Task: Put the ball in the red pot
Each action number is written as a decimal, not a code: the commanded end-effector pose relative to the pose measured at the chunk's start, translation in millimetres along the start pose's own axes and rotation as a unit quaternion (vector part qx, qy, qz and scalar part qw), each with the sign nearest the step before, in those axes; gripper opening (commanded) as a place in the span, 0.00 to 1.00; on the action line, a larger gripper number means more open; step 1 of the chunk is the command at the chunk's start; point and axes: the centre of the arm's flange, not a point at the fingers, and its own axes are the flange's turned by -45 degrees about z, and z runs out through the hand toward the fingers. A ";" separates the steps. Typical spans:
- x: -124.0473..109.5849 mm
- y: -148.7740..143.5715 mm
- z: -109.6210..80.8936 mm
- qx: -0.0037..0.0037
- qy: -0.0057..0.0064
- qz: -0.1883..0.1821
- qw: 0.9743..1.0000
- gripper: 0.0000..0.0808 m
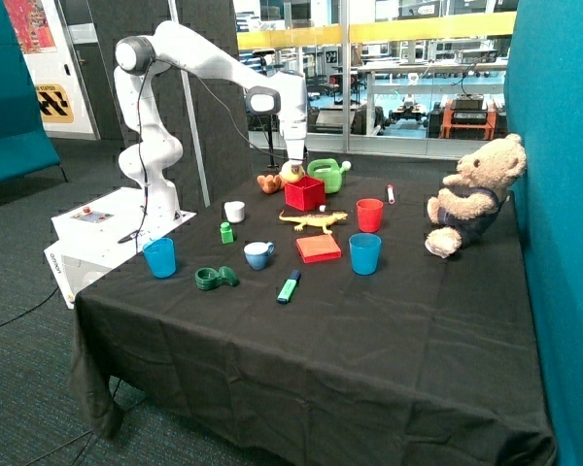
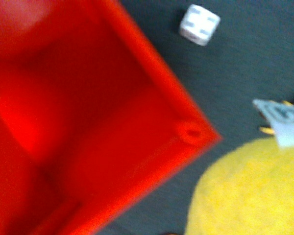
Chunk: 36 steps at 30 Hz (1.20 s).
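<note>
**Ball held just above the back corner of the red pot**

Outside view: the white arm reaches down over the far part of the desk [image 1: 301, 349], which is covered with a black cloth. The gripper [image 1: 293, 165] is clenched on the ball [image 1: 292, 173], a small pale yellow ball that hangs just above the back edge of the red pot [image 1: 305, 193], toward the corner nearest the brown toy [image 1: 268, 183]. The ball is not inside the pot. A green watering can [image 1: 328, 175] stands just behind the pot, and a yellow lizard [image 1: 314, 220] lies just in front of it. A red cup [image 1: 369, 215] stands beside the lizard, with a red marker [image 1: 391, 194] behind it. Nearer the front lie a flat red block [image 1: 318, 249], a blue cup [image 1: 364, 253], a green marker [image 1: 289, 286], a blue mug [image 1: 258, 255], a small green bottle [image 1: 226, 232], a white cup [image 1: 234, 211], another blue cup [image 1: 159, 257] and a green tape holder [image 1: 214, 279]. A teddy bear [image 1: 471, 194] sits at the desk's edge against a teal wall.

Wrist view: the open inside of the red pot [image 2: 88, 127] fills most of the picture, empty. The ball [image 2: 250, 191] appears large and yellow just outside one corner of the pot. A white die [image 2: 199, 24] lies on the cloth beyond the pot's rim.
</note>
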 end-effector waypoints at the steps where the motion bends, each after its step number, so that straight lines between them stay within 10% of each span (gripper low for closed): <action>1: 17.1 -41.4 -1.3 0.001 0.000 -0.041 0.999 0.00; 36: 48.1 -79.1 39.9 0.001 0.000 -0.056 0.998 0.00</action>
